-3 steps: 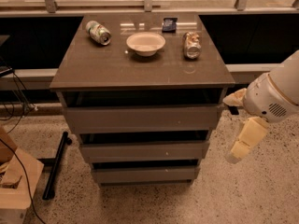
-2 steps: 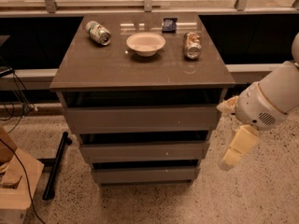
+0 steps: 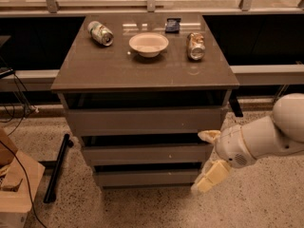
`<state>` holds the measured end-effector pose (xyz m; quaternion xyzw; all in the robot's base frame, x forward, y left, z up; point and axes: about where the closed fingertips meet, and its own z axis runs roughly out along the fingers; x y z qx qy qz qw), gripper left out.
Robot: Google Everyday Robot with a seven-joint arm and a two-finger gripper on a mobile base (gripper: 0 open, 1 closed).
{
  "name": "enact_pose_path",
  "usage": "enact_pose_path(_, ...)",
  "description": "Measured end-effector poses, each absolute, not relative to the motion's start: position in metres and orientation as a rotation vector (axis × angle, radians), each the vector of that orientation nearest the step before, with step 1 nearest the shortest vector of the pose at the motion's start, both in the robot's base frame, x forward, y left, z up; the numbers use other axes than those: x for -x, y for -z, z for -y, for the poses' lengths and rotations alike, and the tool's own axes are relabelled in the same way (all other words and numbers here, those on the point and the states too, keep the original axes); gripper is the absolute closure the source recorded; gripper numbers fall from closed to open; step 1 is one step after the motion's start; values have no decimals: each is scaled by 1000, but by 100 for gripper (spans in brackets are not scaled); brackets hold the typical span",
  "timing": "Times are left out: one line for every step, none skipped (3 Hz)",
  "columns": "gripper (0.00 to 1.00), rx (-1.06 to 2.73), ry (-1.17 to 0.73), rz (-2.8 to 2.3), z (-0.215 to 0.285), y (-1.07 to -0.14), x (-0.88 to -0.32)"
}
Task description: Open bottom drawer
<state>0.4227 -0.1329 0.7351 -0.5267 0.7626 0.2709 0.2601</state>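
Note:
The bottom drawer (image 3: pixel 145 178) is the lowest and slimmest of three flat grey-brown fronts on the cabinet, and it looks closed. Above it are the middle drawer (image 3: pixel 142 154), with a small white speck, and the taller top drawer (image 3: pixel 142 121). My gripper (image 3: pixel 201 161) is at the cabinet's lower right corner, on a white arm coming in from the right. It is open and empty. One cream finger (image 3: pixel 207 136) is level with the top of the middle front. The other finger (image 3: pixel 209 177) overlaps the right end of the bottom drawer.
On the cabinet top (image 3: pixel 142 68) lie a can (image 3: pixel 100 33), a white bowl (image 3: pixel 148 44), a second can (image 3: pixel 195 46) and a small blue packet (image 3: pixel 173 24). A black pole (image 3: pixel 57 167) lies on the floor at the left, beside a cardboard box (image 3: pixel 16 189) and cables.
My arm has moved left and down, bringing the gripper from beside the cabinet to its lower right corner. The drawers have not moved.

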Motion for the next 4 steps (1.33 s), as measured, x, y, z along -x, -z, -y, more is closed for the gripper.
enact_pose_path(0, 1283, -798, -1981, 114, -694, -442)
enact_pose_path(0, 1194, -838, -1959, 116, -652, -462)
enact_pose_path(0, 1185, -859, -1963, 115, -643, -462)
enact_pose_path(0, 1262, -773, -1983, 108, -623, -466)
